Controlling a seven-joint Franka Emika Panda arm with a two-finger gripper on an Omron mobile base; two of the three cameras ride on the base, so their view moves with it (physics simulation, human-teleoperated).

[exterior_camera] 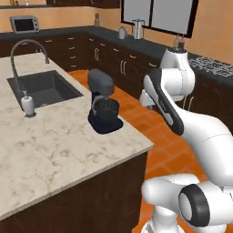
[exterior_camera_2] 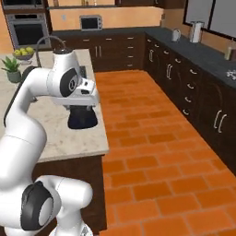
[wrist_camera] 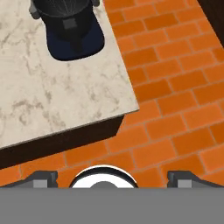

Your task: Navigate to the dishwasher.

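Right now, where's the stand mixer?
The stand mixer sits on the marble island counter near its right edge, right of the sink. In the hand view it lies at the top left, beside the brick floor.

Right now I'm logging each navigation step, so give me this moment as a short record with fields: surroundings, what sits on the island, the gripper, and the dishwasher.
place: kitchen with an orange brick floor and dark cabinets
island counter: marble top, with sink, soap dispenser and black stand mixer
back counter: toaster oven, kettle
wall oven: far left in the right base view
gripper: fingers apart, nothing between them, above the floor by the island corner
dishwasher: cannot tell, no steel panel identifiable
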